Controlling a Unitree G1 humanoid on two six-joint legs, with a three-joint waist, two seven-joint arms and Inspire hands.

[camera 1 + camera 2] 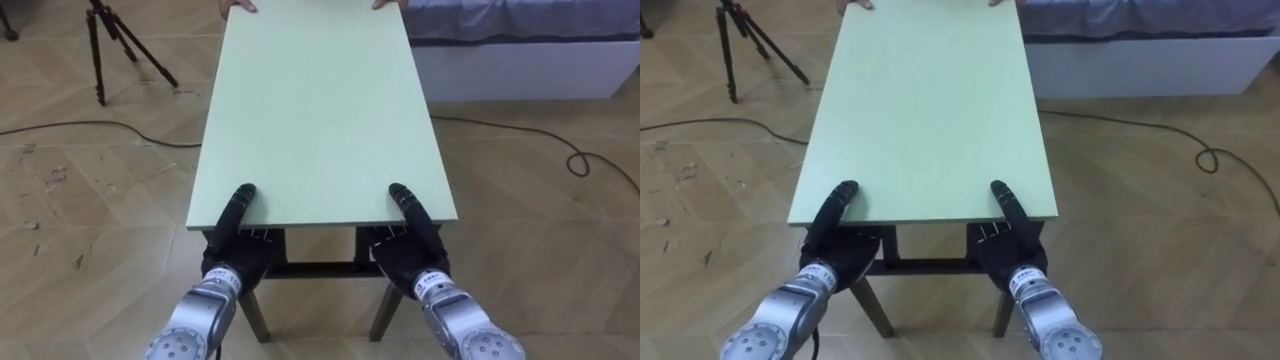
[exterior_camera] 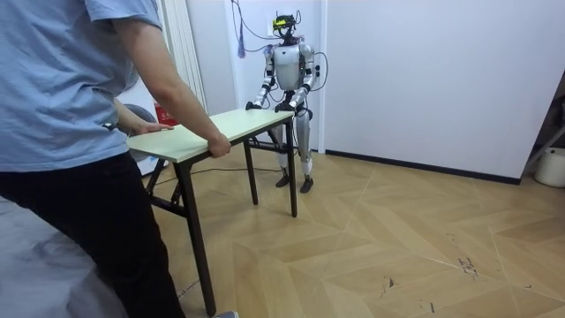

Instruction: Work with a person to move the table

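While my left hand clamps the near edge of the green-topped table, thumb on top and fingers curled beneath, my right hand pinches the same edge likewise. A person grips the far end. Both holds look set; I judge the carry across the floor remains.

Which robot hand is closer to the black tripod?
Left. The left hand pinches the table edge on the tripod side; the right hand pinches it farther over.
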